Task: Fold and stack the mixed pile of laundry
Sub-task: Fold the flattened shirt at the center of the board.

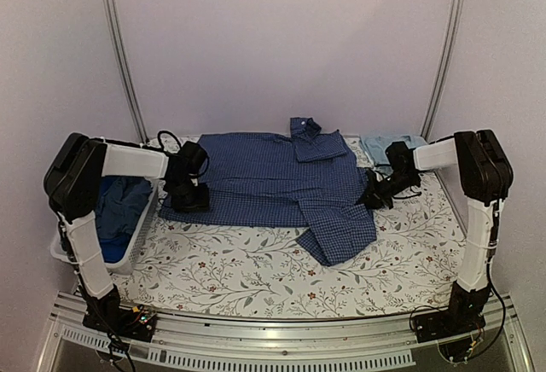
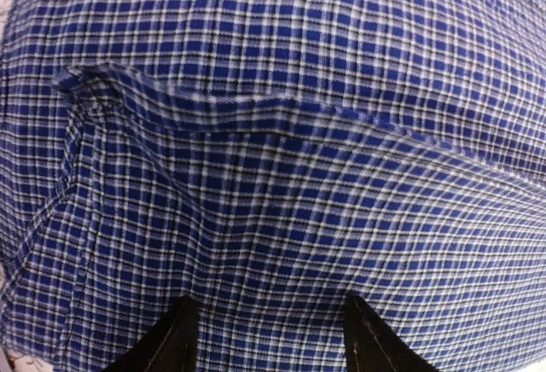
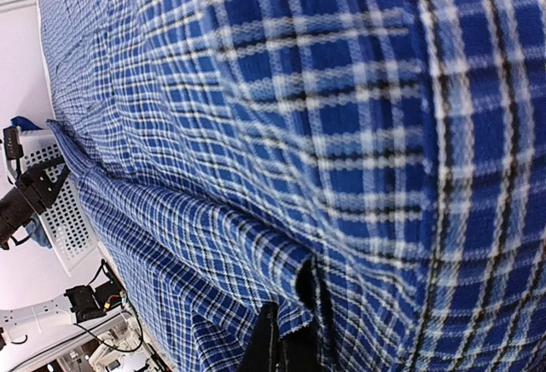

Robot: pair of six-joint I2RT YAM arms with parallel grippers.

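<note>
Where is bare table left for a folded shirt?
The near strip of table, between the checked shirt and the arm bases, widest at the right. Far half crowded: checked shirt, plus light-blue garment at far right.

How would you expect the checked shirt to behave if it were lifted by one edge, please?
Probably floppy: the checked shirt lies flat with soft folds and a ridge near the left gripper, so it would likely drape and sag. It looks thin, so it is likely light. The loose front flap might trail or unfold.

High rear camera looks down; both wrist cameras hug checked shirt (image 1: 256, 183).
</note>
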